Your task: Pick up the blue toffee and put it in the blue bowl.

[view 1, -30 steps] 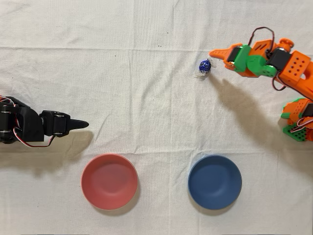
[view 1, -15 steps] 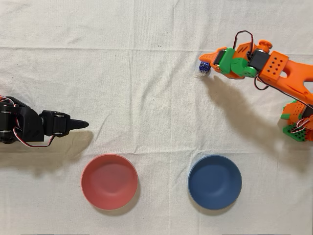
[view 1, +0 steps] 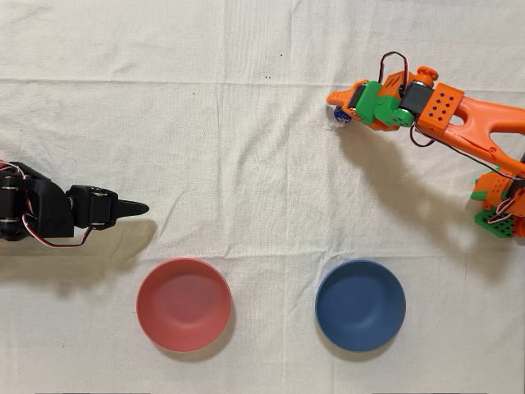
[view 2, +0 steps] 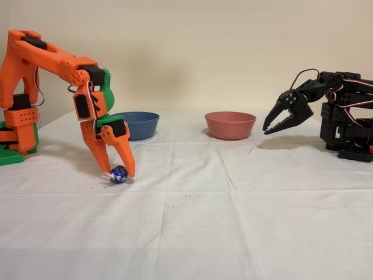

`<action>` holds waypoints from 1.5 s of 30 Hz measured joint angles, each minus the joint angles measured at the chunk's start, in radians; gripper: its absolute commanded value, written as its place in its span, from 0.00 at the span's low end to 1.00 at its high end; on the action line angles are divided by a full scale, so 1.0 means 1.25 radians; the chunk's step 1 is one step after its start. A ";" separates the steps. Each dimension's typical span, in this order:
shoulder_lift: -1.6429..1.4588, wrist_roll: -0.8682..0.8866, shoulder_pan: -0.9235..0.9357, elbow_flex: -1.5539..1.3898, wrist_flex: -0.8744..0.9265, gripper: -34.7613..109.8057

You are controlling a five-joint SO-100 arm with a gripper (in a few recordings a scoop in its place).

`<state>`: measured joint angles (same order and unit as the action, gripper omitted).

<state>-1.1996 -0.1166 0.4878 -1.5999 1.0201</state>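
The blue toffee (view 2: 118,174) lies on the white cloth, a small shiny dark-blue ball with clear wrapper ends. My orange gripper (view 2: 118,172) points down over it, open, with one finger on each side and the tips near the cloth. From overhead the gripper (view 1: 340,110) covers only part of the toffee (view 1: 340,118), and much of the blue ball shows. The blue bowl (view 1: 360,305) sits empty near the lower edge of the overhead view, well apart from the gripper. In the fixed view the blue bowl (view 2: 135,124) stands behind the orange arm.
A red-pink bowl (view 1: 183,304) sits empty to the left of the blue one; in the fixed view the red-pink bowl (view 2: 230,124) is at the centre back. The idle black arm (view 1: 57,212) rests at the left edge of the overhead view.
The orange gripper has moved left and come down over the toffee, which now sits between its fingers and is partly covered from above. The bowls and the black arm are unmoved.
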 measured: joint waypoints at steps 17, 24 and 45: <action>0.031 -0.027 0.000 0.021 -0.015 0.36; 0.031 -0.028 0.000 0.021 -0.016 0.35; -0.216 -0.093 -0.070 0.012 0.075 0.36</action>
<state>-1.4696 -0.2332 0.4004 -1.5846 1.1137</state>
